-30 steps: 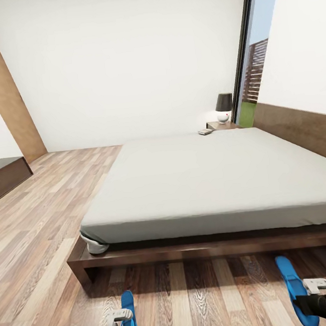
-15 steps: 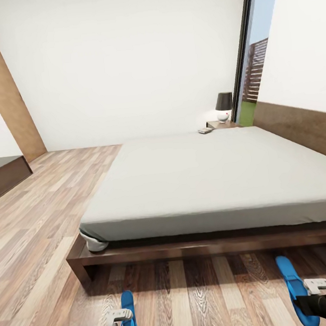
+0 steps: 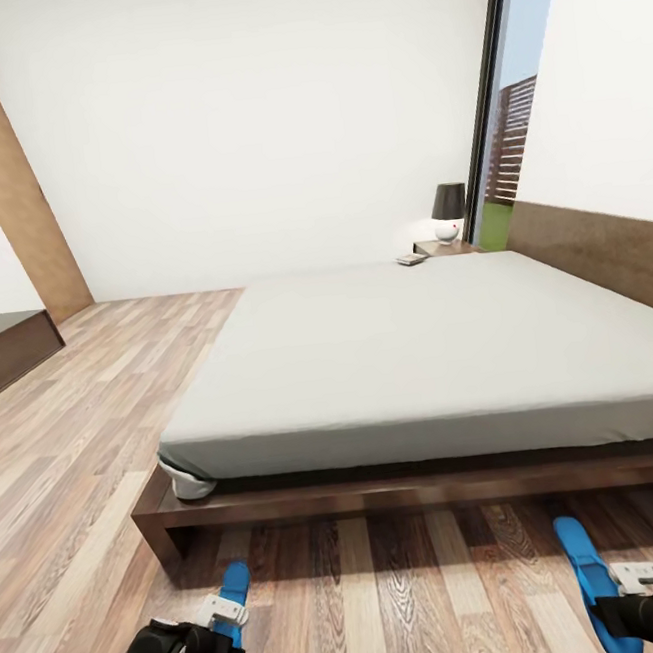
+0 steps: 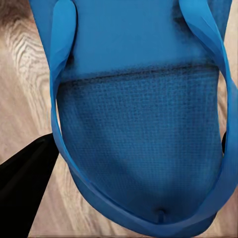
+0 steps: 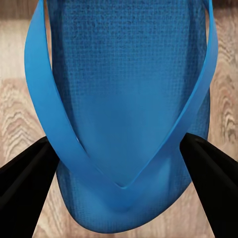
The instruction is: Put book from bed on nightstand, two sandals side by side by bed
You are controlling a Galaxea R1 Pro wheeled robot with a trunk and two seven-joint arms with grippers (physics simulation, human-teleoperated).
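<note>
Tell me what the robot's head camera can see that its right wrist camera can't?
Head view alone: the whole bed, the small book at its far edge, a nightstand with a lamp, a window, and the left sandal at the left end effector.
Right wrist view alone: the right sandal's woven sole texture and V-shaped strap up close, with a dark finger on each side.
Both: that blue right sandal, the right end effector and the wood-plank floor.
</note>
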